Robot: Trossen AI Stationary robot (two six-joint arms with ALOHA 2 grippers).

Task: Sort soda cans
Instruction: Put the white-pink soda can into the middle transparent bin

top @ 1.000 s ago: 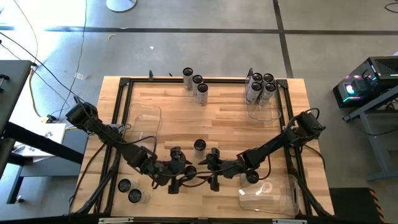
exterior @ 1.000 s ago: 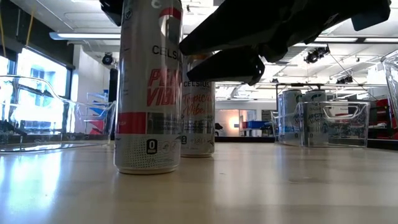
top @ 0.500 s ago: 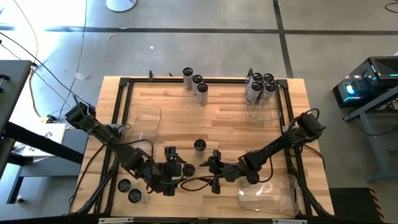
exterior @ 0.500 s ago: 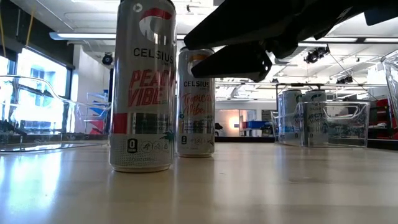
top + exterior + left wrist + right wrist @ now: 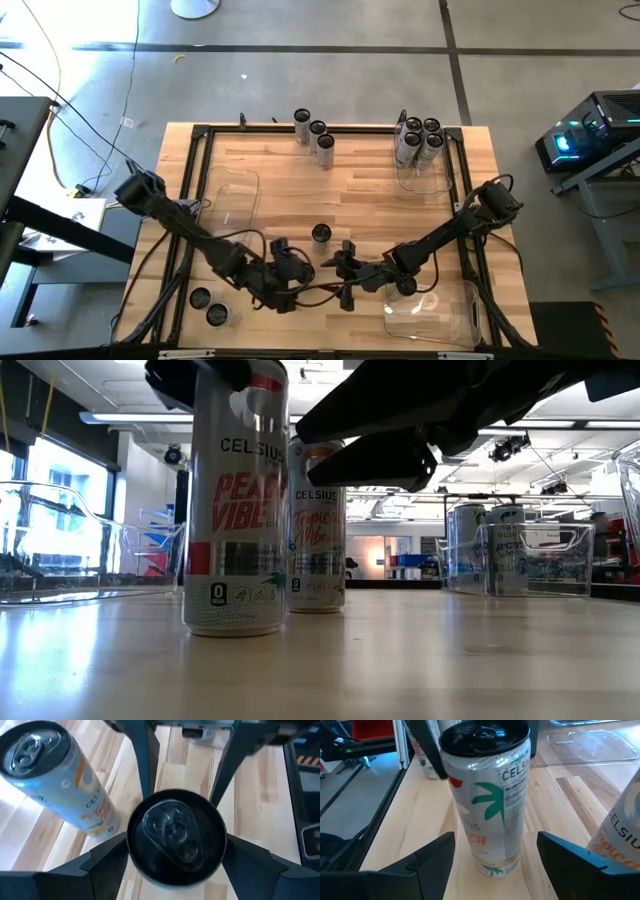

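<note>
The table carries clear bins at its corners. Both arms reach in over the near middle. The left claw stands wide around an upright can, its fingers flanking the can's top without a visible grip. The right claw stands wide and empty, facing that can from just beside it. A second can stands just behind. Three cans line the far edge; four fill the far right bin; two sit near left.
</note>
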